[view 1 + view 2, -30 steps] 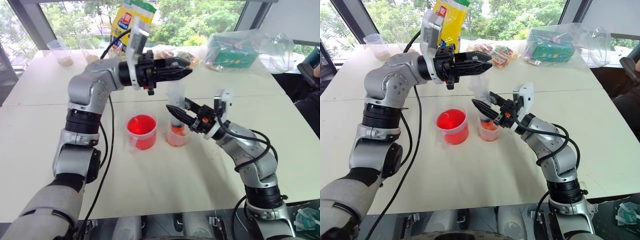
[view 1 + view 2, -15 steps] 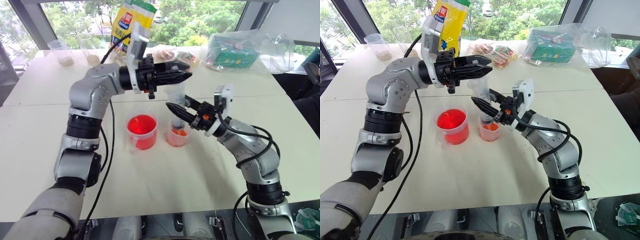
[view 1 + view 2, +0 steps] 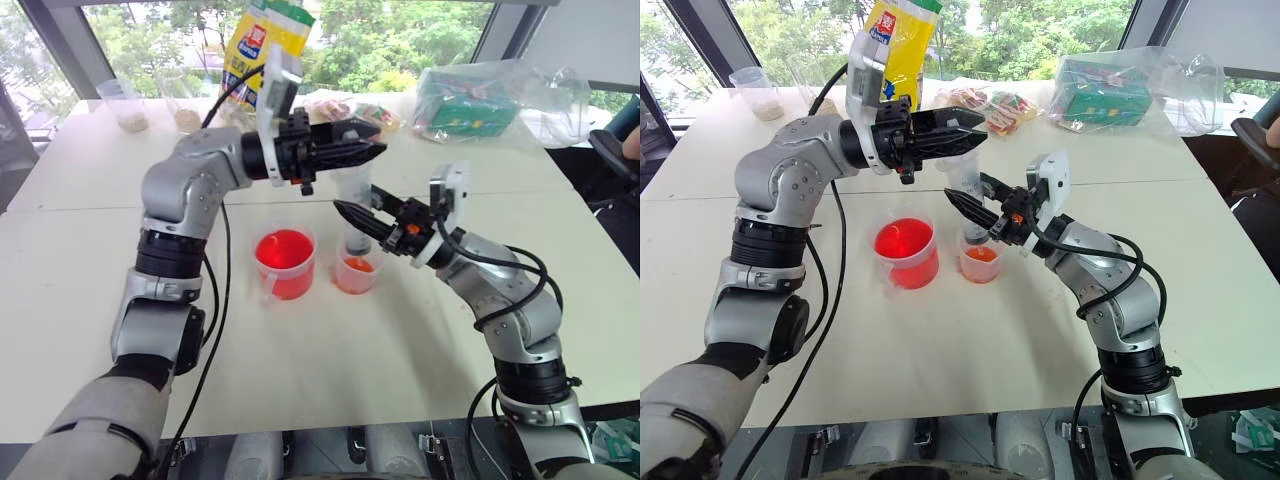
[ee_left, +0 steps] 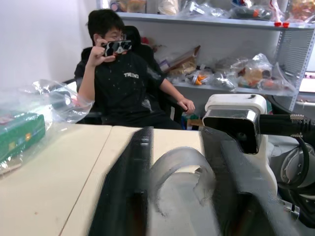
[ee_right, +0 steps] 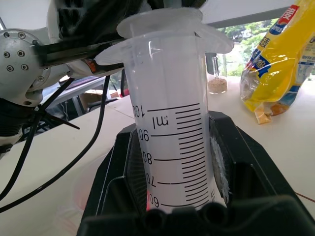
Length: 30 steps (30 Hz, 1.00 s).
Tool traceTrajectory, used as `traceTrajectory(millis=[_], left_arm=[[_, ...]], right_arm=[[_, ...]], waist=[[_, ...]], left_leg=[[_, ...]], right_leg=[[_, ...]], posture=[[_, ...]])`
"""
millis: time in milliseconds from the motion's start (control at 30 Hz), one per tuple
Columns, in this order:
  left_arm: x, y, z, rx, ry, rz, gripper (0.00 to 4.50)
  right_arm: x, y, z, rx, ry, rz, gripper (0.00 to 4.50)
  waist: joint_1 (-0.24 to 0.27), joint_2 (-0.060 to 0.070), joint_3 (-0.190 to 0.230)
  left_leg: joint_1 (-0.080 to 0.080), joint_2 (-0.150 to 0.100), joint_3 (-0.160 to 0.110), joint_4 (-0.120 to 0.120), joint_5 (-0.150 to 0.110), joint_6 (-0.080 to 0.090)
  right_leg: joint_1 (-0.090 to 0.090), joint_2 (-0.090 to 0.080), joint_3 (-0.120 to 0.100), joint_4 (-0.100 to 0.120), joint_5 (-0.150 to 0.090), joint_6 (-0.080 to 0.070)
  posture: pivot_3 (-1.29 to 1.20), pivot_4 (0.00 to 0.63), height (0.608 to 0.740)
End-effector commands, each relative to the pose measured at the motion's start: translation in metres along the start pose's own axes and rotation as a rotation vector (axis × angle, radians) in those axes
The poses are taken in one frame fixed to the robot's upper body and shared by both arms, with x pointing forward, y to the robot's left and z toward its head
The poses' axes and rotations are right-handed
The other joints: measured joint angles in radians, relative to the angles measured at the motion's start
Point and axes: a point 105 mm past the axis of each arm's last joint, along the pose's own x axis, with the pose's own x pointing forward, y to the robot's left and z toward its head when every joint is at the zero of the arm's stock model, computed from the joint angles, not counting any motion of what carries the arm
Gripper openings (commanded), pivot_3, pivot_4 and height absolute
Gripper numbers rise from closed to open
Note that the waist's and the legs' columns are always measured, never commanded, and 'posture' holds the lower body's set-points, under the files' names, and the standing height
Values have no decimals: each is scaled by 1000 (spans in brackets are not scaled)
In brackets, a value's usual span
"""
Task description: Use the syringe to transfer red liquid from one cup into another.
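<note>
On the near part of the white bench, you have the syringe [image 3: 352, 205] standing upright with its tip down in the smaller handleless cup [image 3: 356, 272], which holds a shallow layer of orange-red liquid [image 3: 981, 255]. Your right gripper [image 3: 352, 214] is clenched around the syringe's barrel from the right side, and in the right wrist view the printed scale [image 5: 179, 147] sits squarely between its two black fingers [image 5: 123, 162]. Your left gripper [image 3: 368, 152] reaches in level from the left at the syringe's top end; the left wrist view shows a clear rounded plunger part [image 4: 179, 169] lying between its fingers [image 4: 129, 182], but you cannot tell from the pictures whether they are pressing on it or have let go. Just beside the small cup, on its left, stands the larger handled cup [image 3: 284, 263], bright red inside, apart from both grippers. Farther back on the bench you can see a yellow bag [image 3: 262, 45], clear cups of beige grains [image 3: 125, 105], and a green box in clear plastic wrap [image 3: 465, 100]. In the left wrist view a person in a black shirt [image 4: 123, 83] sits beyond the bench, in front of shelves [image 4: 236, 49].
</note>
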Motion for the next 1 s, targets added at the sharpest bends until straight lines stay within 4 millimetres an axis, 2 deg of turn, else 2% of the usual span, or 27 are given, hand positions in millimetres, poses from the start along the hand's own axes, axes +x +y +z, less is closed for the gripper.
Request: traceTrajectory(millis=[33,100,267,433,533,667,733,800,867,933,1000], left_arm=[[-5,7,9,33,-4,39,3651],[-12,12,20,58,-25,76,4482],[-41,18,45,105,-69,155,4482],[-64,15,51,112,-60,188,4482],[-72,6,45,98,-39,184,4482],[-79,-5,19,66,40,186,4482],[-81,-10,10,61,69,191,4482],[-83,-15,1,61,97,183,4482],[-83,-18,-3,60,108,180,4482],[-82,-20,-6,64,113,183,4482],[-82,-22,-7,61,110,186,4482]], right_arm=[[-5,4,19,-38,-92,6,1385],[-6,5,14,-23,-86,4,1385],[-9,3,7,6,-78,-11,1385],[-10,0,11,27,-100,-37,1385],[-9,-7,30,50,-139,-70,1385],[-14,-48,70,121,-103,-294,1385],[-27,-68,75,190,-17,-404,1385],[-45,-84,66,210,148,-500,1385],[-60,-92,54,223,271,-555,1385],[-83,-101,26,209,468,-643,1385],[-96,-103,4,236,582,-665,1385]], waist=[[0,0,0],[-3,0,0],[-4,0,0],[0,0,0],[-1,0,0],[-3,1,1],[1,1,1],[5,0,1],[5,0,0],[4,0,0],[2,0,0]], left_leg=[[0,0,0,0,0,0],[0,0,0,0,0,0],[0,1,0,0,0,0],[0,1,0,0,0,0],[0,0,0,0,0,0],[0,0,1,0,0,-1],[0,1,0,0,1,-1],[0,2,-2,0,1,-1],[0,2,-1,-1,0,-1],[0,1,1,-1,0,0],[-1,0,1,0,-1,1]], right_leg=[[0,0,0,0,0,0],[0,0,0,0,0,0],[0,0,0,1,0,0],[0,0,0,1,0,0],[0,-1,0,0,0,0],[0,-2,1,2,0,0],[-1,-1,1,2,0,-1],[0,-1,0,1,-1,-2],[0,-2,0,0,-1,-2],[0,-2,0,0,-1,-2],[0,-2,1,-1,-1,-2]], posture=[[0,150,740],[0,150,740],[0,150,740],[0,150,740],[0,150,740],[0,150,740],[0,150,740],[0,150,740],[0,150,740],[0,150,740],[0,150,740]])
